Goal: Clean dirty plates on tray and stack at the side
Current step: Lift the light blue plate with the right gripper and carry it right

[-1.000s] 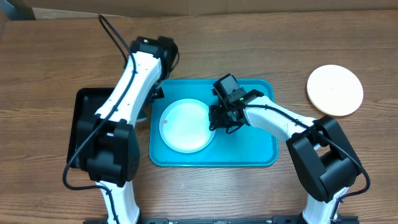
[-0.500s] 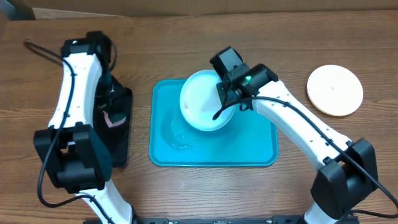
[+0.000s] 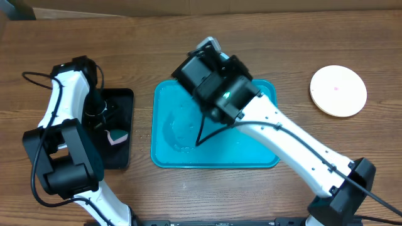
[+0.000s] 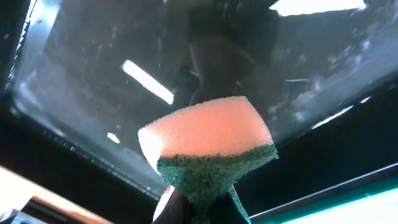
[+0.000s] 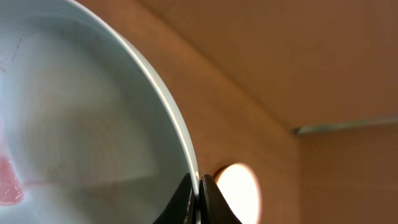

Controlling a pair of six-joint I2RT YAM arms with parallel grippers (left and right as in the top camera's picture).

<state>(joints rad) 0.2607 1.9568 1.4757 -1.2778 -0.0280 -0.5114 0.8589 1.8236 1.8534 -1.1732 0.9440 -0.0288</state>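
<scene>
My right gripper (image 5: 199,190) is shut on the rim of the pale mint plate (image 5: 81,118), held tilted high above the turquoise tray (image 3: 264,150); a dark-red smear (image 5: 7,180) shows on it. In the overhead view the right wrist (image 3: 217,78) hides most of this plate; only an edge (image 3: 208,44) shows. The tray holds no plates. The white plate (image 3: 338,91) lies on the table at the far right. The yellow-green plate is out of view. My left gripper (image 4: 199,208) is shut on a pink and green sponge (image 4: 211,146) over the black tray (image 3: 122,160).
The black tray stands left of the turquoise tray, whose wet floor (image 3: 179,135) shows streaks. A cardboard wall (image 3: 188,6) runs along the table's back edge. The white plate also shows in the right wrist view (image 5: 239,190).
My right arm has lifted the mint plate off the turquoise tray and up toward the camera. My left arm has swung left and now holds the sponge over the black tray.
</scene>
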